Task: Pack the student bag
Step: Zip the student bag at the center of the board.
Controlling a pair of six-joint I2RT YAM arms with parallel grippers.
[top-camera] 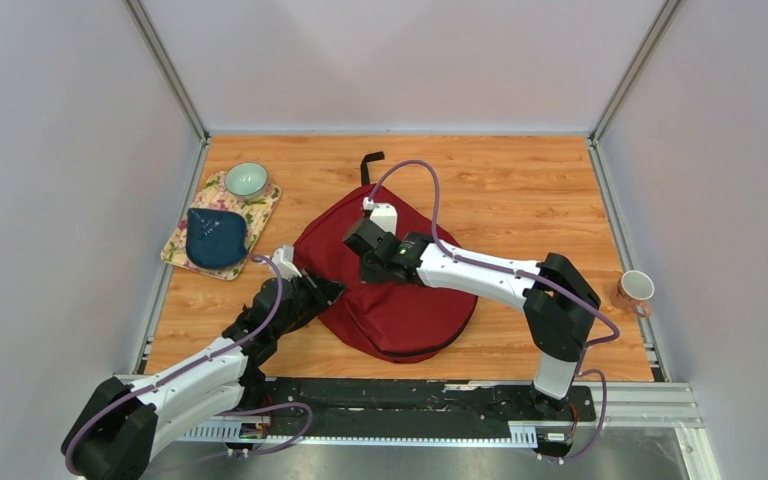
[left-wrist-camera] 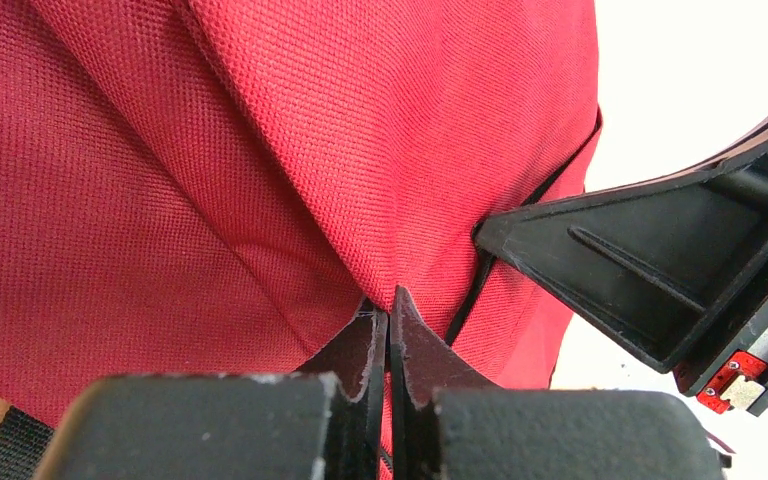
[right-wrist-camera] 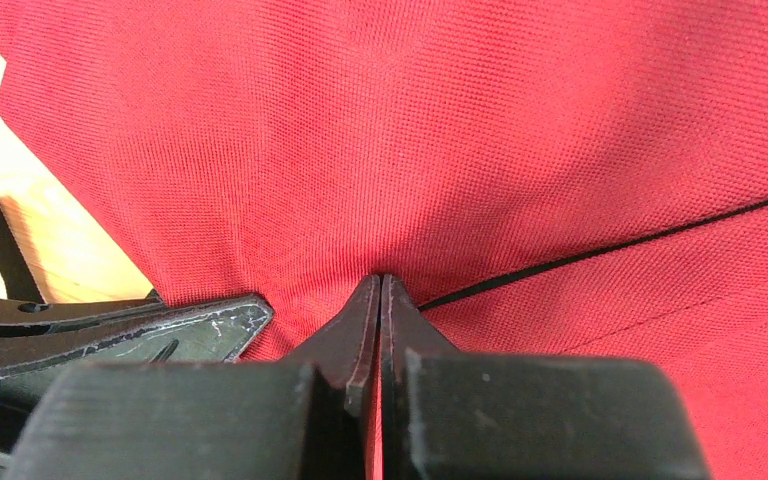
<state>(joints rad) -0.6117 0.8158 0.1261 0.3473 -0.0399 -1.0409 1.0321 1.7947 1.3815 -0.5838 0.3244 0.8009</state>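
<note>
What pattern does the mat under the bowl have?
The mat is floral on a pale ground; best in the top view.

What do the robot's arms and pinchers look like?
The left arm and right arm are white tubes linked by chunky black joints. A purple cable loops along each. The left gripper and right gripper are black, with two flat pointed fingers scuffed pale at the edges. A small red tag marks the right one.

A wooden table (top-camera: 520, 190) with orange-brown grain stands enclosed by plain pale walls (top-camera: 400, 60) on three sides. Silver metal posts (top-camera: 165, 65) rise at its two far corners. The light is soft and even.
</note>
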